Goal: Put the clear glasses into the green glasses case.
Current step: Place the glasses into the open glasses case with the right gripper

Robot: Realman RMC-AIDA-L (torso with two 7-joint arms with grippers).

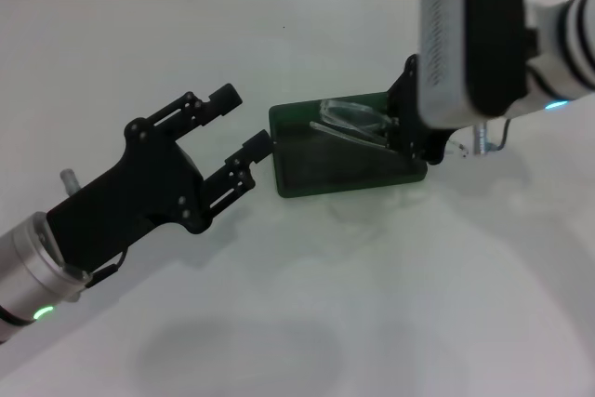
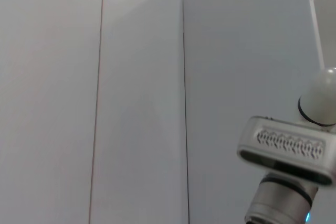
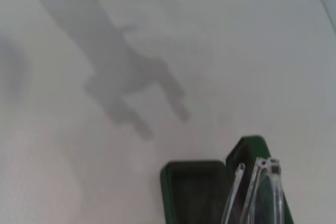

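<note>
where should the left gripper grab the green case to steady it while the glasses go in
Judging by the head view, grip the green glasses case at its short end wall nearest the left gripper, coming in low from the robot's left. That end is bare, the jaws are already open beside it, and the clear glasses and right gripper occupy the other end.

Right gripper (image 1: 409, 141) fingers partly hidden

You have on the counter (image 1: 307, 304): green glasses case (image 1: 325, 169) x1 | clear glasses (image 1: 351, 118) x1, faint, so likely one pair | pincers x2: left pincer (image 1: 244, 123), right pincer (image 1: 409, 141)
</note>
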